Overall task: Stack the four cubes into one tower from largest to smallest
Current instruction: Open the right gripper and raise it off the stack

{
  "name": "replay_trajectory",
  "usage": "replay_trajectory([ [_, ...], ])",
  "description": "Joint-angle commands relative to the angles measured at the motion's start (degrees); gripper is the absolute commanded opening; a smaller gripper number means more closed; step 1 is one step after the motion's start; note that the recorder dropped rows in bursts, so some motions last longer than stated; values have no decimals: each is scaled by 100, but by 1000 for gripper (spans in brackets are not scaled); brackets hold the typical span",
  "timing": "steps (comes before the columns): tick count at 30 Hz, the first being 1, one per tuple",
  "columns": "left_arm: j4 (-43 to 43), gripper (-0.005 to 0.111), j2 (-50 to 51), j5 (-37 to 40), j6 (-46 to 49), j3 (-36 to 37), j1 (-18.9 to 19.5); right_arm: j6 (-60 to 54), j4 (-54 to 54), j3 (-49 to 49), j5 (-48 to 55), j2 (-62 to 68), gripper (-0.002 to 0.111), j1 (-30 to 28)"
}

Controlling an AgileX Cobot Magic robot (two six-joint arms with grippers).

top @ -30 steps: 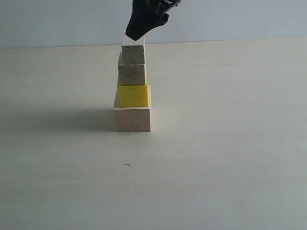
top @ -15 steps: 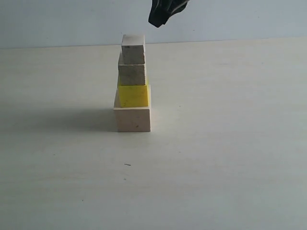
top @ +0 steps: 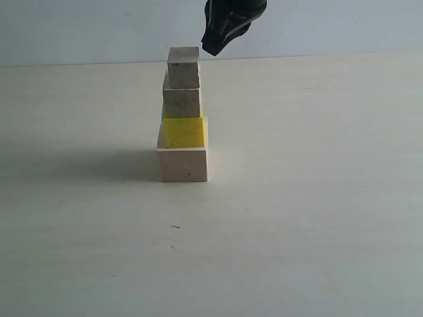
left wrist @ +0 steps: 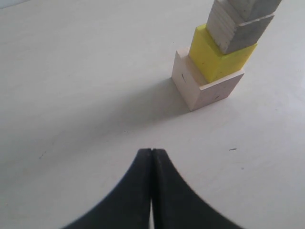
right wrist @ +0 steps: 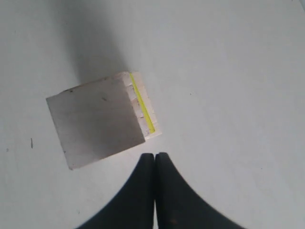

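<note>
All four cubes stand in one tower on the table. The large pale wooden cube [top: 184,164] is at the bottom, the yellow cube [top: 184,132] on it, a bare wooden cube [top: 182,102] above, and the smallest wooden cube [top: 184,67] on top. My right gripper [top: 213,47] hangs shut and empty just right of the top cube, apart from it. From above, the right wrist view shows the top cube [right wrist: 95,121] beside the shut right gripper [right wrist: 155,154]. My left gripper [left wrist: 151,150] is shut and empty, well short of the tower's large cube [left wrist: 209,88].
The pale tabletop [top: 317,198] spreads around the tower, with a pale wall [top: 330,26] behind it. A small dark fleck [top: 175,226] lies in front of the tower.
My right gripper has let go of the smallest cube on top of the tower, moved down and right, and its jaws have closed empty. The left gripper has not changed.
</note>
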Motion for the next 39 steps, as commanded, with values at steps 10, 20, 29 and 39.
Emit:
replay_trajectory([
  [10,-20,0,-35,4,8,-3,10,41,68,4,41,30,0,-25],
  [20,-20,0,-35,4,8,-3,10,190,97,11,41,55,0,-25],
  [29,-2,0,-35,4,8,-3,10,344,33,361,41,55,0,-25],
  [39,-4,0,-35,-42,8,-3,10,330,206,408,41,-109,0,-25],
])
